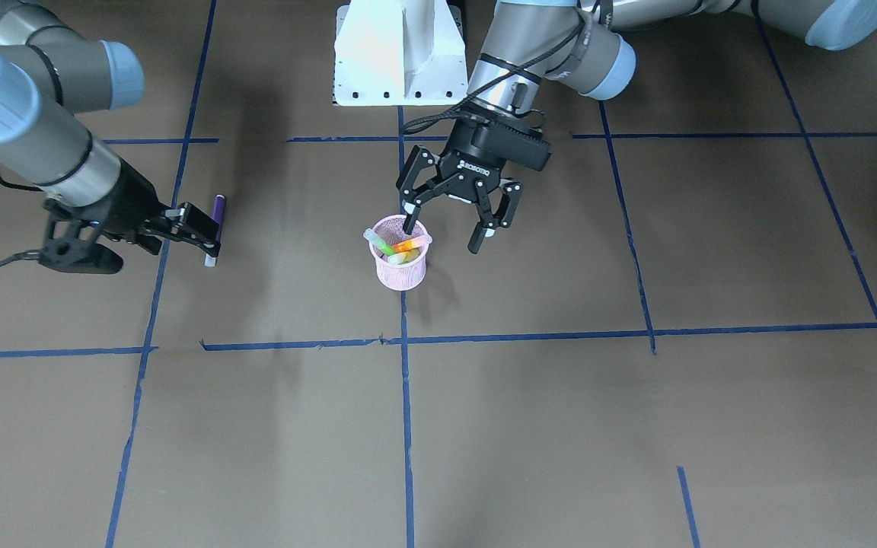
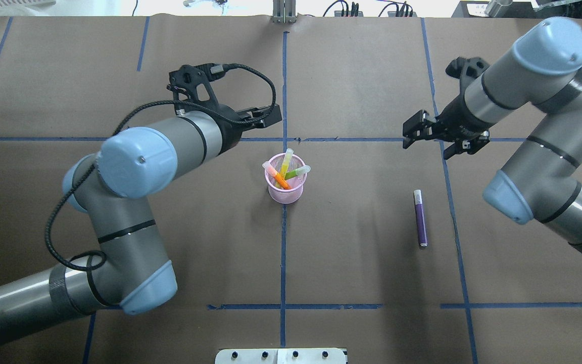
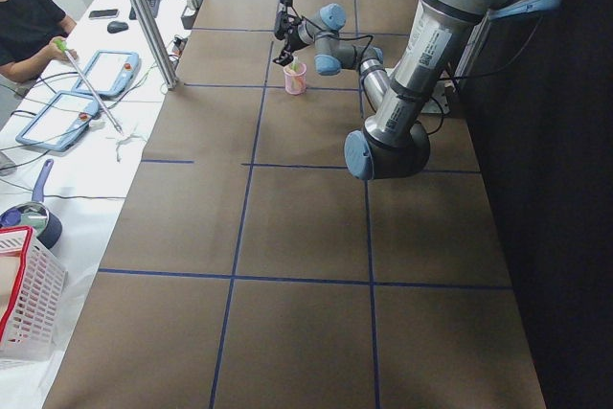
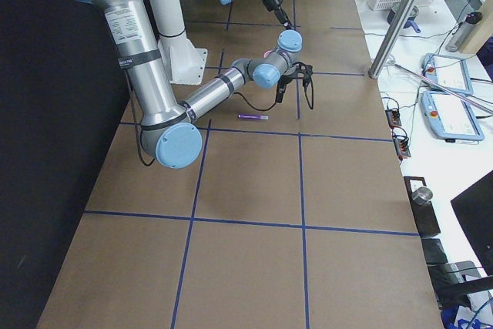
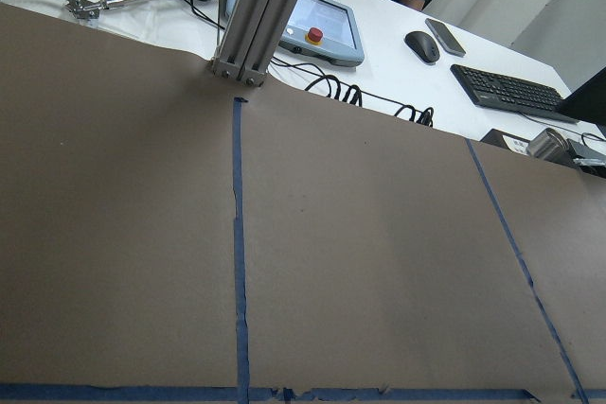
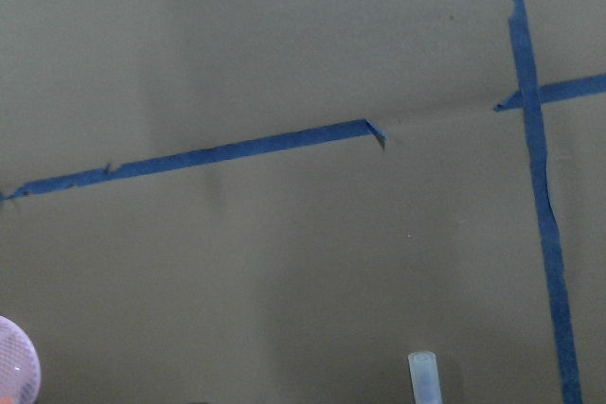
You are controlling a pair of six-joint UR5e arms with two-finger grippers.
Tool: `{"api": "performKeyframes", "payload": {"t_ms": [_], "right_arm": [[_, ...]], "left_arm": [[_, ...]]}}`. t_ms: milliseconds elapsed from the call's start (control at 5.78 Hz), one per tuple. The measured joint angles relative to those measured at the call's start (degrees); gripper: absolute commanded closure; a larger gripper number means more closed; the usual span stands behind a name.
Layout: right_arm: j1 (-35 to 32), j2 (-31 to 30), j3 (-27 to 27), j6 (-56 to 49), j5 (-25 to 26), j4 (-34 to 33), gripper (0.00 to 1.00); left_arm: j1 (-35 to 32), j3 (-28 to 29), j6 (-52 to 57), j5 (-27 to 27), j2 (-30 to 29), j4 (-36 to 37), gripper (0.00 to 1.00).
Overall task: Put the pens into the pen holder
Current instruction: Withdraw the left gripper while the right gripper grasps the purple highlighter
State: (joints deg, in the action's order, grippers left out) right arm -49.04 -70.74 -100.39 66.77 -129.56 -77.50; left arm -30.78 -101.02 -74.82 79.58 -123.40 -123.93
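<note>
Above the pen holder, left gripper hangs wide open, empty

The white brand name ROBOTIQ stands on the black body of the left claw. A sticker on the near arm's tube is too small to read.

The right wrist picture's edges cut off most of the round pink wire-mesh pen holder and the slim purple pen.
</note>
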Motion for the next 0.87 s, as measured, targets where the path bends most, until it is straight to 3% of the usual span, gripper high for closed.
{"api": "performKeyframes", "payload": {"t_ms": [346, 865], "right_arm": [[3.84, -0.02, 4.21, -0.09, -0.08, -1.3, 0.09], [6.24, 0.42, 6.69, -0.75, -0.6, -4.55, 0.25]], "left_arm": [[-2.39, -1.8, -0.06, 4.04, 2.19, 0.25, 0.0], [-2.7, -2.38, -0.35, 4.52, 2.46, 0.36, 0.0]]}}
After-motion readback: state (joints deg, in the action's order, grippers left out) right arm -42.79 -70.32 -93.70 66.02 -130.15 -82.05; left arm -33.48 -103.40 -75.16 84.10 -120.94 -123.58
